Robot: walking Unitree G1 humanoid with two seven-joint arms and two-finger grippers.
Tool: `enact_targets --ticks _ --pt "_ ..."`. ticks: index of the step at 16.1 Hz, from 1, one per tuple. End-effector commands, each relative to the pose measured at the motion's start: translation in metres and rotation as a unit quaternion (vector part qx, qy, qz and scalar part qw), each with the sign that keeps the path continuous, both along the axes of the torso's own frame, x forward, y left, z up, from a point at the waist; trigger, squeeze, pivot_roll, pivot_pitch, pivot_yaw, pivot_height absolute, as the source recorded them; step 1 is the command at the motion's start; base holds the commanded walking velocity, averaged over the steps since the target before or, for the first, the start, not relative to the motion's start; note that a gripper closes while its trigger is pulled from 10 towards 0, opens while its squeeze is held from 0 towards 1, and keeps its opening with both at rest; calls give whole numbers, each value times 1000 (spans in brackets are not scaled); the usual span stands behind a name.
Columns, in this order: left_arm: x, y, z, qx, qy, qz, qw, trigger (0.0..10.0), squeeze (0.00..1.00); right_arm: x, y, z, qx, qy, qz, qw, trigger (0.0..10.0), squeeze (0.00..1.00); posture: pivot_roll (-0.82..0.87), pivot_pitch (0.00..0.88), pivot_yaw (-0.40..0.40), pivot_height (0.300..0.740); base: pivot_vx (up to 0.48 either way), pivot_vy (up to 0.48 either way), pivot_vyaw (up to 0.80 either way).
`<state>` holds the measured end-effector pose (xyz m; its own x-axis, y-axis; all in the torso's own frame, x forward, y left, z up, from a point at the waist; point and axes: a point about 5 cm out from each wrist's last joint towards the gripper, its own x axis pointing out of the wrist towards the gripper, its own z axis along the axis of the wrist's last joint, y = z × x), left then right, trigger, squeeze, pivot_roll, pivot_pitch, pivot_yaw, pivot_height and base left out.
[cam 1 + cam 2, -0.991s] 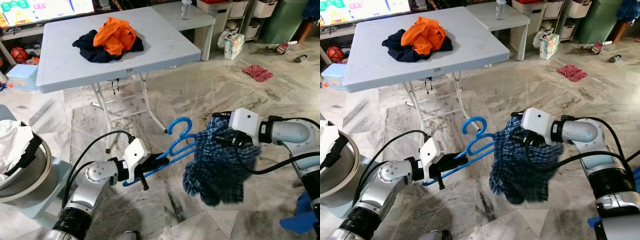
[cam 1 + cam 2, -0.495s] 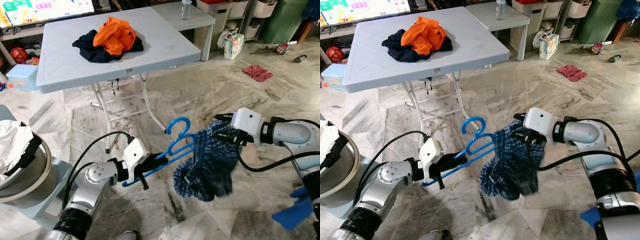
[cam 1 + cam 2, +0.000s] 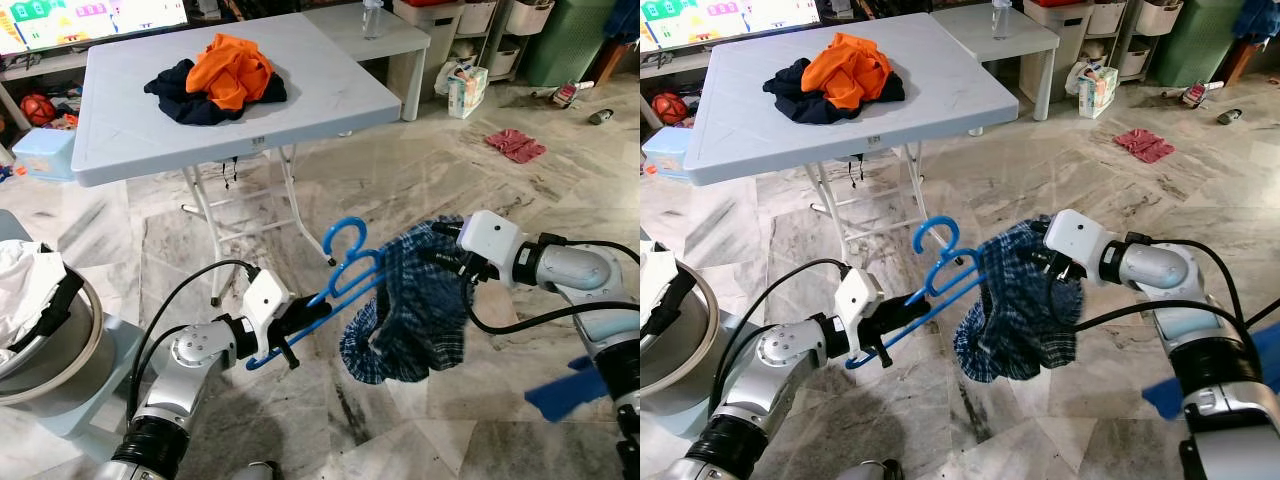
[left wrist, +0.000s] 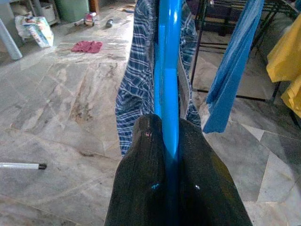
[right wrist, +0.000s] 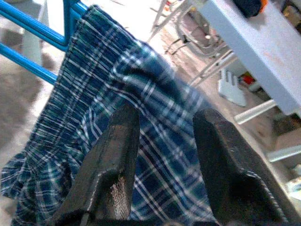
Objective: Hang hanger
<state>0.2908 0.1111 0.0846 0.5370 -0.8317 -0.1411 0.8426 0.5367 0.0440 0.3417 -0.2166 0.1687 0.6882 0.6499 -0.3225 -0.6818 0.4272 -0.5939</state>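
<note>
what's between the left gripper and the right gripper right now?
In the eye views the blue hanger runs from the left gripper toward the right gripper, which is open at the plaid garment draped over the hanger's far end. Bare marble floor lies below.

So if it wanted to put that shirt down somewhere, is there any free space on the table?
Yes. The grey table is bare along its front edge and right side; only the clothes pile crowds its back middle. The floor between table and red cloth is open too. Near the plaid shirt and blue hanger it is crowded.
</note>
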Motion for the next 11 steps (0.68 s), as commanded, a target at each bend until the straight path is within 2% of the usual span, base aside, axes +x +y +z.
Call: enact_targets --ticks 1,6,8,9,10,11 --pt "5 2 6 -11 -7 13 1000 0 0 1 -2 -1 13 -3 -17 1000 0 0 -41 71 -2 740 0 0 0" --pt "7 2 8 -18 -7 22 1000 0 0 5 3 -9 47 -4 -50 998 0 0 -37 71 -3 740 0 0 0" --pt "7 1 9 -20 -9 22 1000 0 0 6 9 -17 56 4 -66 996 3412 0 -36 71 -3 740 0 0 0" --pt "7 2 9 -20 -9 22 1000 0 0 5 11 -19 58 5 -66 996 3412 0 -35 72 -3 740 0 0 0" --pt "7 2 9 -18 -9 21 1000 0 0 3 13 -23 59 8 -69 996 10000 0 -34 73 -5 740 0 0 0" --pt "7 2 9 -17 -9 22 1000 0 0 2 12 -26 70 19 -76 995 10000 0 -34 73 -5 740 0 0 0"
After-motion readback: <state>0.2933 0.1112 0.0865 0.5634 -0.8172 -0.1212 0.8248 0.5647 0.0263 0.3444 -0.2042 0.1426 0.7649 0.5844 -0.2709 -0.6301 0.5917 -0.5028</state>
